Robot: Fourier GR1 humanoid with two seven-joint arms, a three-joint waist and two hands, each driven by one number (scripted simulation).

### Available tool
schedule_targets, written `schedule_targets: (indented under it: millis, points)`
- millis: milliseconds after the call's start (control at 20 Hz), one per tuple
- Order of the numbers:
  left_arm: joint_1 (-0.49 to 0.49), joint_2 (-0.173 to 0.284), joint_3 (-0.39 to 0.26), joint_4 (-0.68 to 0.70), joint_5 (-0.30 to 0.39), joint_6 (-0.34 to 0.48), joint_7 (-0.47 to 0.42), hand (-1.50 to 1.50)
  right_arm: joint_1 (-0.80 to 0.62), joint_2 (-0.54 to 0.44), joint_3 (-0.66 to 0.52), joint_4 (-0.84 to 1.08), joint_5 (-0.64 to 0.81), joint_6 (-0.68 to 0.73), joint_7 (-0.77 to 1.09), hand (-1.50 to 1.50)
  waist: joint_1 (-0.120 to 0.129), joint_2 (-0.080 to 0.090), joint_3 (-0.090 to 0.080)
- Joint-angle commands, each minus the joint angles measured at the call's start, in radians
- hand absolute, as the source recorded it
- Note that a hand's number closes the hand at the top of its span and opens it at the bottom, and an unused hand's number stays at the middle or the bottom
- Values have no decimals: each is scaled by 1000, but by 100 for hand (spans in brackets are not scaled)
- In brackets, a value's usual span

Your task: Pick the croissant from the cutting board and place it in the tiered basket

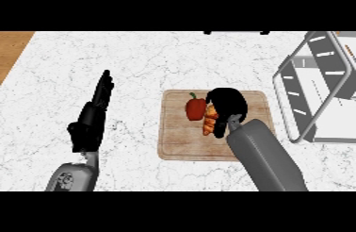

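One croissant (208, 121) and one red pepper (195, 108) share the cutting board (179, 141) (right hand (228, 106) grasping the croissant); left hand (97, 108) rests released.

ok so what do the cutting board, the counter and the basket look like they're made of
Cutting board: looks like wood, matte, pale brown with faint grain streaks. Counter: looks like marble or similar stone, white with grey veining. Tiered basket: seems to be metal, thin grey frame bars around white panels; the panel material is unclear.
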Motion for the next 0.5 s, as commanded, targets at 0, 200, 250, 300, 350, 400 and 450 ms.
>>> schedule_targets:
  millis: [0, 200, 250, 300, 350, 400, 450]
  points:
    - [9, 1, -5, -17, 0, -15, 16, 0, -30, -18, 35, 91, 87, -124, -98, 150, 6, 2, 1]
    - [-68, 43, 73, 12, 41, -49, 45, 0, -2, -33, 70, 96, 155, -184, -145, 150, 0, 2, 1]
    - [-18, -22, -11, 22, -49, 24, 7, 0, -23, -19, 59, 155, 168, -204, -155, 150, 2, 2, 1]
    - [65, -3, -11, -56, -3, -27, 22, 0, -11, -53, 34, 114, 163, -183, -166, 150, 2, 1, 1]
    - [19, -9, -10, -68, -25, 0, 51, 0, 140, -46, 103, -84, 179, -138, -70, 150, -9, -3, 1]
    - [25, 7, 18, -30, 0, -20, 9, 0, 115, -97, 62, -60, 172, -97, -70, 150, -9, -2, 1]
    - [20, 4, 30, -6, -1, -6, 3, 0, 221, -138, 98, -136, 178, -94, -65, 150, -27, -6, 0]
